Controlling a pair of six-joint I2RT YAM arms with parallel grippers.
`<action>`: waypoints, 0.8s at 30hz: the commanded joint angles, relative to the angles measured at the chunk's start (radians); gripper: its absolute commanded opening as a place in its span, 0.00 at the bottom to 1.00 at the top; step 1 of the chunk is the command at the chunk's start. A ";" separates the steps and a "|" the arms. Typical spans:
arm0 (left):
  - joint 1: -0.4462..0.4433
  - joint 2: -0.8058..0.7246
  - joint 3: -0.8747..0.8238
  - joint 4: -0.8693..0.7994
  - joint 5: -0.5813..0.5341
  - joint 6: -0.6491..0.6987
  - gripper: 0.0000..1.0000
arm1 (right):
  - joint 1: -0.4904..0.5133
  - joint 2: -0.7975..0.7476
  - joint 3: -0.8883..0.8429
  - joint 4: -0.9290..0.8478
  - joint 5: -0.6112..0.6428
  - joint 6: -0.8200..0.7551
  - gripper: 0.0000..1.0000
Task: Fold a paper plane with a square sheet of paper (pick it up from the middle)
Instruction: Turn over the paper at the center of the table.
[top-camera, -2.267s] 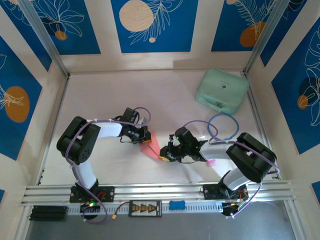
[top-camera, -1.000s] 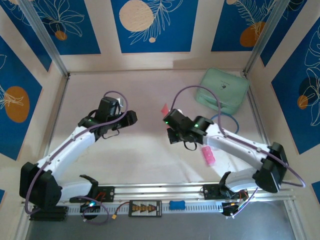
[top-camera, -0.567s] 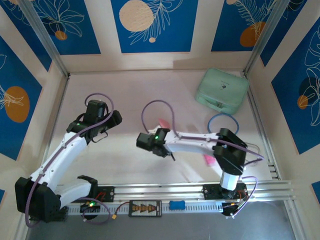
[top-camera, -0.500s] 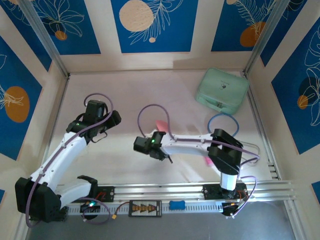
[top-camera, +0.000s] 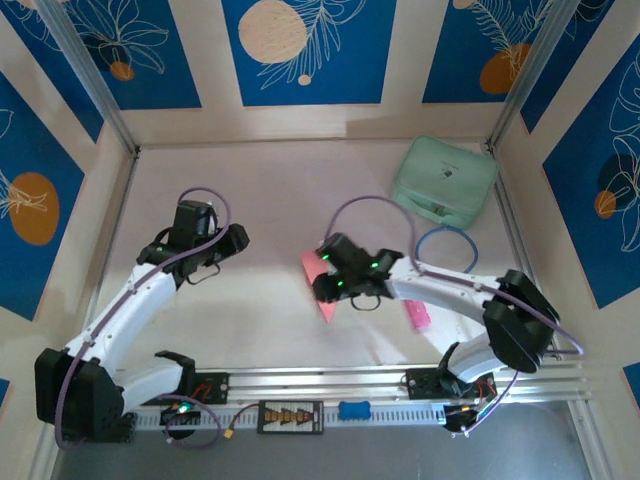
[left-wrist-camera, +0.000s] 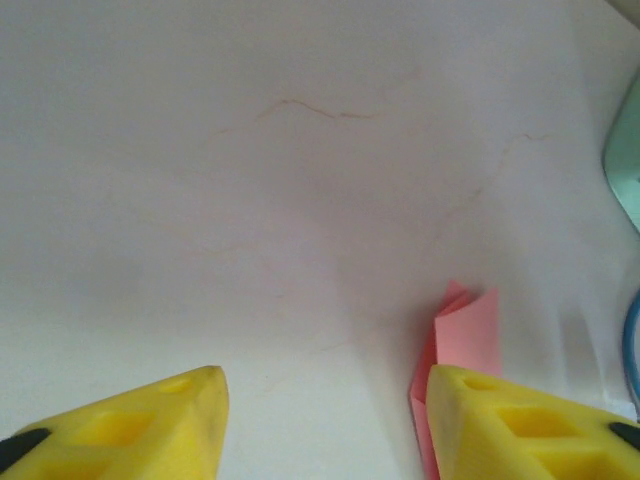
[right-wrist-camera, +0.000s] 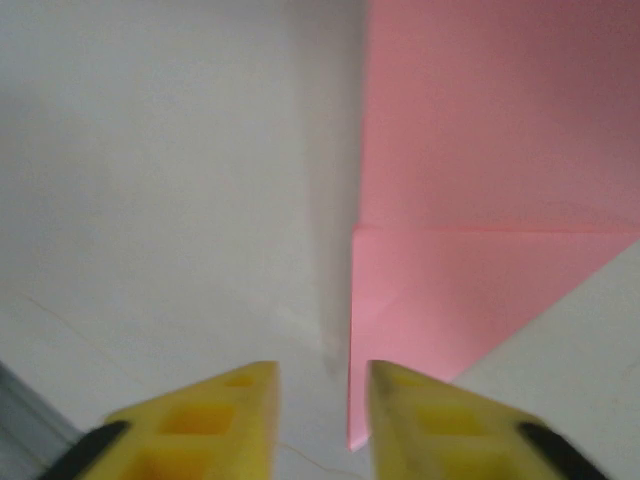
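The paper (top-camera: 314, 266) lies folded flat on the table (top-camera: 260, 180), about in the middle, a long pink shape with a crease across it and a slanted edge near its tip. The right gripper (top-camera: 325, 288) hangs low over it, fingers (right-wrist-camera: 215, 420) parted by a narrow slit and apparently clenching nothing; the paper's left edge runs just beside that slit. The left gripper (top-camera: 232, 242) waits well to the left, released and empty, its fingers (left-wrist-camera: 165, 435) wide.

To fold on cleanly, the right fingers should likely take the edge squarely at the crease, not the tip, while the left comes in to pin the far end.

Counted: one paper, one green case (top-camera: 445, 182), one blue cable loop (top-camera: 447, 250), one pink stick (top-camera: 415, 315), two arms.
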 joint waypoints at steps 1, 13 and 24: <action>0.008 0.023 -0.028 0.086 0.133 -0.020 0.46 | -0.096 -0.027 -0.119 0.249 -0.308 0.128 0.21; -0.013 0.144 -0.081 0.217 0.336 -0.082 0.25 | -0.134 0.146 -0.154 0.344 -0.414 0.210 0.13; -0.049 0.209 -0.091 0.277 0.389 -0.084 0.25 | -0.070 0.245 -0.209 0.380 -0.272 0.492 0.14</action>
